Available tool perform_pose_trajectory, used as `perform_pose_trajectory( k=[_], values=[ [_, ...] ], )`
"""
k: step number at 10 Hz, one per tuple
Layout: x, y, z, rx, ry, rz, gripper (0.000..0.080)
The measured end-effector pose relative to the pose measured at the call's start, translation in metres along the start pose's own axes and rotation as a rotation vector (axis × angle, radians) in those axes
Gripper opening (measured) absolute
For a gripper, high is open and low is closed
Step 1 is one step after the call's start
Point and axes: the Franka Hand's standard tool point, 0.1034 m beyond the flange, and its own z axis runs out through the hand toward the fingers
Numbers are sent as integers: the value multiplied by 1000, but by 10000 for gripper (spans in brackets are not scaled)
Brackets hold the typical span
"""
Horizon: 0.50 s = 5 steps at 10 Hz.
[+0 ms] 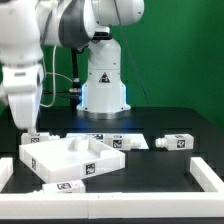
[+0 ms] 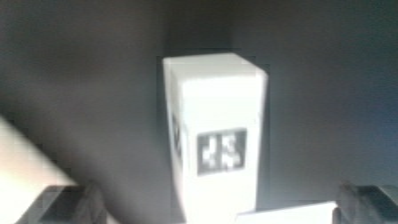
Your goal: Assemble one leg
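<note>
In the wrist view a white square-section leg with a black marker tag on its face lies on the black table, reaching in between my fingers. My gripper is open; its dark fingertips stand wide apart on either side of the leg, clear of it. In the exterior view the gripper hangs low at the exterior view's left, over that leg, just behind the white square tabletop. A corner of another white part shows near one finger.
More white legs lie behind and beside the tabletop, around, and one lies at the exterior view's right. White rails stand at the table's left and right edges. The robot base is at the back.
</note>
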Motion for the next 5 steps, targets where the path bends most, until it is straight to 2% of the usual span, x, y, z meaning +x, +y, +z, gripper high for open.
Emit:
perform_pose_trajectory(
  k=[1, 2, 4, 5],
  values=[
    [6, 6, -13, -14, -12, 104, 648],
    [16, 24, -23, -16, -33, 203, 649],
    [36, 77, -36, -7, -73, 426, 649],
    [41, 92, -40, -28, -71, 432, 649]
  ],
)
